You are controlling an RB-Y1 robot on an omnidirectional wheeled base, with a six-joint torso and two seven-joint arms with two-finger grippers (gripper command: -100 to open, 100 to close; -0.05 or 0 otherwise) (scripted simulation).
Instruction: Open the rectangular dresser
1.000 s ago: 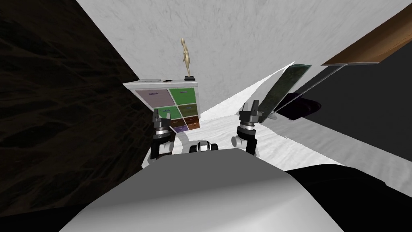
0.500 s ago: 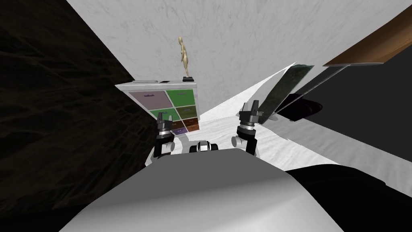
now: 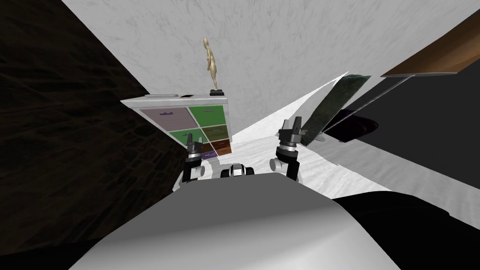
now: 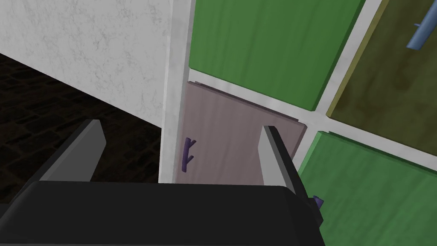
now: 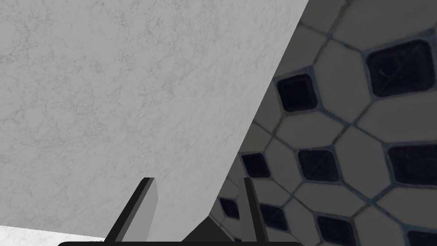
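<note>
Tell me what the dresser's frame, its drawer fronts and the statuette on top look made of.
Dresser frame: white with faint grey veining, like marble or painted stone; matte. Drawer fronts: coloured panels with faint lengthwise streaks, probably stained wood, matte. Statuette: smooth pale tan, perhaps brass or resin; cannot tell.

A figurine on a dresser suggests a home.

Pale grey marbled wall stands behind a white-framed rectangular dresser, coloured drawer fronts, at 11 o'clock of head view. On the dresser top: slender tan figurine on black base at 3 o'clock end, flat white slab toward 9, small dark flat piece between them.
</note>
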